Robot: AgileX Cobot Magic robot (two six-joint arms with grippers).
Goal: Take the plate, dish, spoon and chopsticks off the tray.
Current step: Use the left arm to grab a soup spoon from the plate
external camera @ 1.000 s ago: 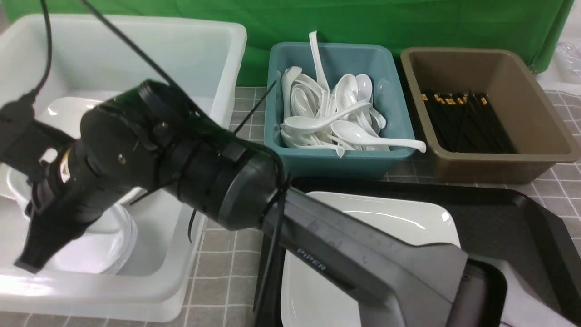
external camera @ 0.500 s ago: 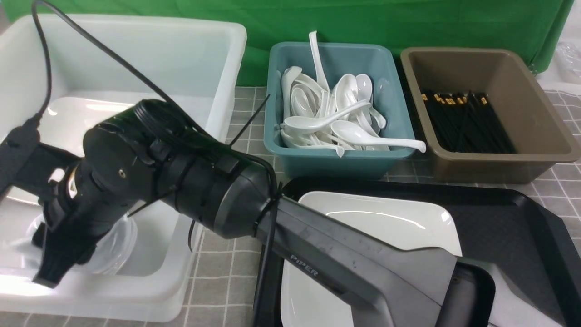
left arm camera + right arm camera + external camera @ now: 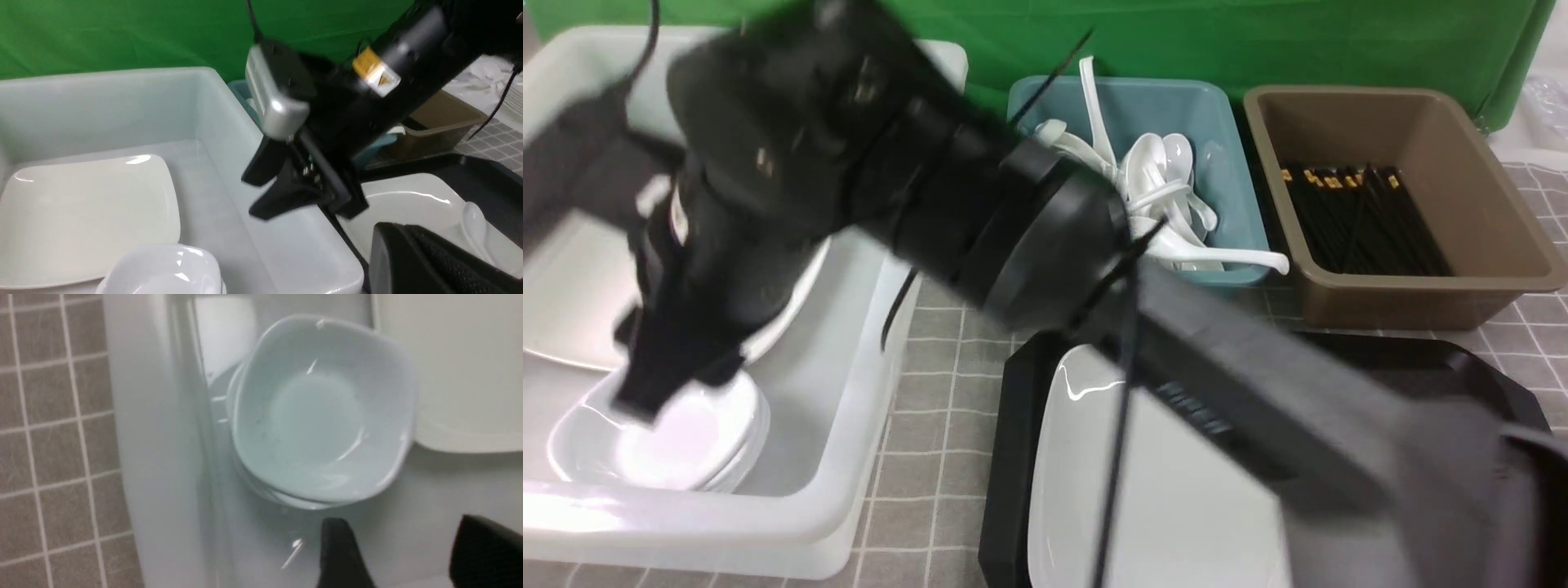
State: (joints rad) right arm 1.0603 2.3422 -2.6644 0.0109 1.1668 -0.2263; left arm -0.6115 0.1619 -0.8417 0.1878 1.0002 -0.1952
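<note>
The big white plate (image 3: 1176,490) lies on the black tray (image 3: 1006,457); the left wrist view also shows the plate (image 3: 408,200) and tray (image 3: 482,179). A white spoon (image 3: 474,220) rests on the plate's right side. No chopsticks show on the tray. My right gripper (image 3: 645,392) hangs open and empty over stacked small white dishes (image 3: 686,433) in the white tub; the right wrist view shows its two fingers apart (image 3: 408,555) beside the top dish (image 3: 322,412). Of my left gripper (image 3: 392,237) only one black finger shows, over the tray's near-left corner.
The white tub (image 3: 849,457) also holds a large white plate (image 3: 572,302). A teal bin (image 3: 1225,163) of white spoons and a brown tub (image 3: 1462,188) of black chopsticks stand behind the tray. The right arm crosses above the tray and plate.
My right arm has risen out of the white tub, its gripper lifting off the dish stack. The top dish now lies uncovered on the stack.
</note>
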